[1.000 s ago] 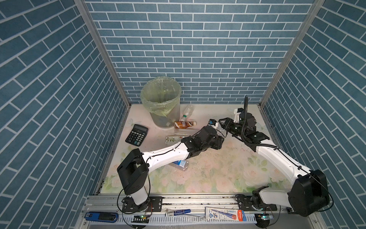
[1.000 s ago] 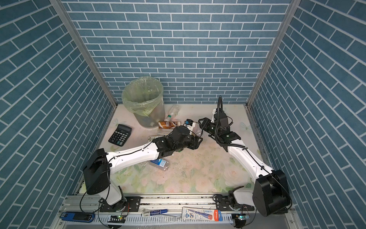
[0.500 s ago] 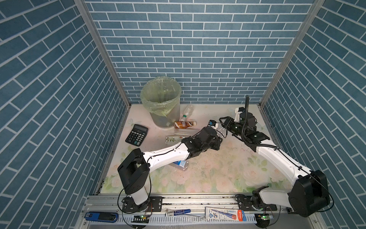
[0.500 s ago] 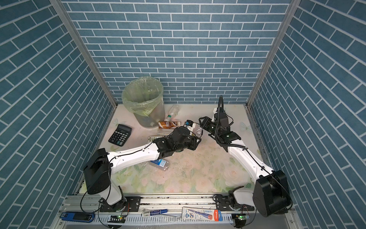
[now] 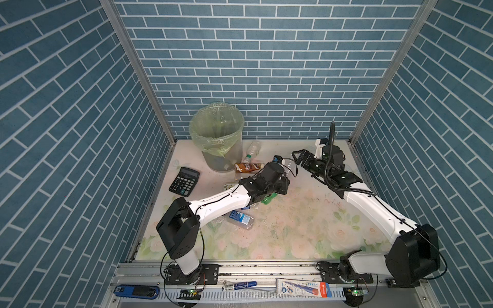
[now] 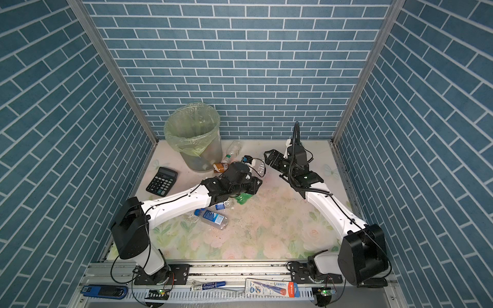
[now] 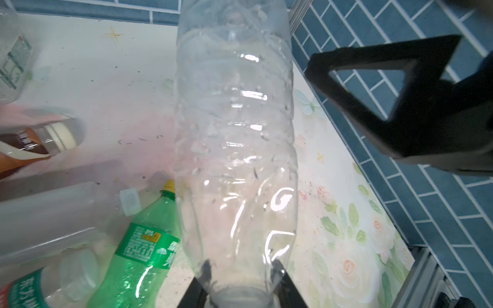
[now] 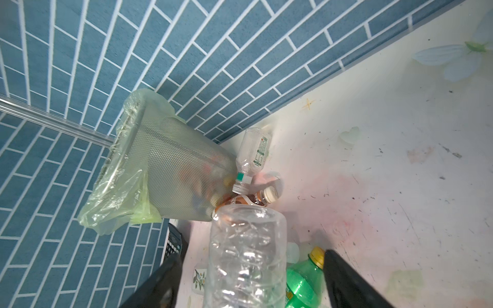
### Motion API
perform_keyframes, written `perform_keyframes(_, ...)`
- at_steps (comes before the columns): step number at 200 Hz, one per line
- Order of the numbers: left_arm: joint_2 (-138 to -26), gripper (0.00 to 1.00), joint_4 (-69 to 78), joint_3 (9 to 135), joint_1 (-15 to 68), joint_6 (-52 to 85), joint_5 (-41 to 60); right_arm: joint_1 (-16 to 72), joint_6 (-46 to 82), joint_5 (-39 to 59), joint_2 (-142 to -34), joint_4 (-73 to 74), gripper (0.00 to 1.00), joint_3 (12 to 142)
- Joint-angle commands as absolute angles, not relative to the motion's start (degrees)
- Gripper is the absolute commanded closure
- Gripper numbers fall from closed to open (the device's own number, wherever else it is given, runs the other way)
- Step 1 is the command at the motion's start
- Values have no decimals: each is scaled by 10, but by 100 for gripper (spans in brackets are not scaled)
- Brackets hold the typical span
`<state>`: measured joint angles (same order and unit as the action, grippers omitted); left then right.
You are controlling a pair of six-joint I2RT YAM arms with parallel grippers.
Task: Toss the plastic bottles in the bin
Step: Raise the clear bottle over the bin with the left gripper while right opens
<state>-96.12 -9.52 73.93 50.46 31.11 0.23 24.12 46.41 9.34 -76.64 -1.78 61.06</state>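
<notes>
**One bottle changed hands, right to left**

You shut the left gripper (image 7: 240, 289) on the neck end of the clear bottle (image 7: 234, 133). Within the same second you let the right gripper (image 5: 299, 157) go. Its jaws had stood much narrower a moment before. Now they were wide, one finger on each side of the bottle in the right wrist view, with a clear gap on both sides. The left jaws were pinched tight on the bottle. It stuck out from them toward the right gripper, off the table.

That put the bottle with the arm that worked nearer the bin (image 5: 221, 162). In both top views the bottle hung to the right of the bin, near it but not yet over its mouth. By my reading the handover was finished, and what remained for you was the lift over the rim and the drop. The right fingers flanked the bottle closely, so a sideways swing could have clipped them unless that arm backed away first.

Around the bin, the other bottles lay where they had been:
- The brown-wrapped bottle (image 5: 248, 167) touched the bin's foot.
- The white-capped bottle (image 5: 252, 150) lay just beside the bin's right wall.
- The green bottle (image 7: 138, 253) and the blue-labelled bottle (image 5: 241, 219) lay in front of the bin, under and beside your left arm.

Plenty of the task was still left.
</notes>
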Motion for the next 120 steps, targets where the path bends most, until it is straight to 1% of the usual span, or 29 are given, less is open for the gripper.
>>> perform_keyframes(1,-924,84,-166,772,483,282,-7,244,440,112,-765,-11,8,653)
perform_keyframes(11,-913,84,-187,783,473,275,-13,246,431,123,-761,1,4,660)
perform_keyframes(24,-898,84,-212,799,459,268,-17,250,421,130,-754,9,1,669)
perform_keyframes(69,-846,84,-313,882,414,229,-37,289,344,145,-750,-18,1,742)
perform_keyframes(120,-822,84,-409,1009,330,197,-15,362,229,155,-765,-79,1,858)
